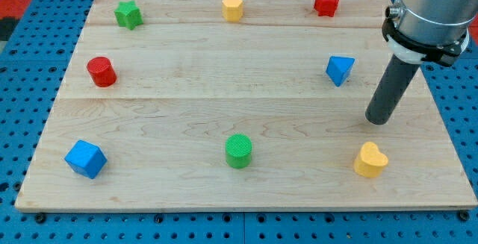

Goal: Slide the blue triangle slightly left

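The blue triangle [340,69] lies on the wooden board [224,102] at the view's right, in its upper half. My tip [378,120] rests on the board below and to the right of the blue triangle, a short gap apart from it. The dark rod slants up from the tip to the grey arm [432,9] at the view's top right corner.
Other blocks on the board: a green star [128,14], a yellow hexagon [233,8] and a red star [326,2] along the top, a red cylinder [101,72] at the left, and a blue cube [85,159], a green cylinder [239,151] and a yellow heart [370,160] along the bottom.
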Motion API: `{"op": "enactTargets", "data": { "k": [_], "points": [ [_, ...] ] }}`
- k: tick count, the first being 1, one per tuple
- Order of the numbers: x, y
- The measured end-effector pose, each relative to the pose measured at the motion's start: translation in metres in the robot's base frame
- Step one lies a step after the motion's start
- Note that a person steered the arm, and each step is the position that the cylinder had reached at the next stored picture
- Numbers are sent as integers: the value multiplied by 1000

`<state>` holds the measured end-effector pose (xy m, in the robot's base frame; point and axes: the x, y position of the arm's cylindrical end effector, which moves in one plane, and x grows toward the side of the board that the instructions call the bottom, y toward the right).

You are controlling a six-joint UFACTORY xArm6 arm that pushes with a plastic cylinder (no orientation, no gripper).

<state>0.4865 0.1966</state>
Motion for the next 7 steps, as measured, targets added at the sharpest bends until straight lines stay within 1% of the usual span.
{"op": "enactTargets", "data": {
  "k": [3, 4, 5, 6, 7],
  "points": [
    [0, 5],
    [-28, 21],
    [-52, 59],
    [-30, 93],
    [-33, 101]
  ]
}}
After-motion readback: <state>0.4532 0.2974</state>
